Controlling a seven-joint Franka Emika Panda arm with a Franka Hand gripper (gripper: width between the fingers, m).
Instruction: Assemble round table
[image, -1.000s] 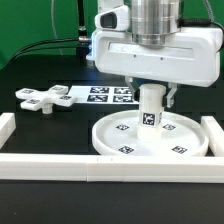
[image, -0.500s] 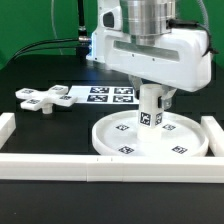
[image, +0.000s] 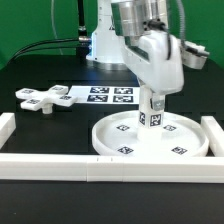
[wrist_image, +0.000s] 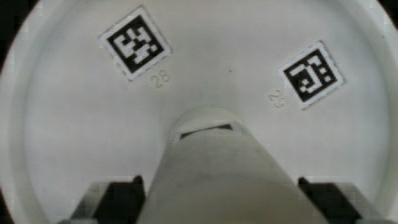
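While tool (image: 152, 101) seemingly clasps it, cylindrical post (image: 149, 121) stands — on disc (image: 113, 141).

A black surface (image: 50, 135) carries everything in the exterior view; toward the back the marker board (image: 108, 95) lies flat on it, a thin white sheet showing 2 rows of black square tags, its end at the exterior view's right hidden; a long white front rail (image: 100, 166) runs across the near edge; 2 shorter white rails flank it, the left-side rail (image: 7, 127) and the right-side rail (image: 213, 132), each reaching the front rail at a corner; a green backdrop (image: 30, 25) fills the space behind.
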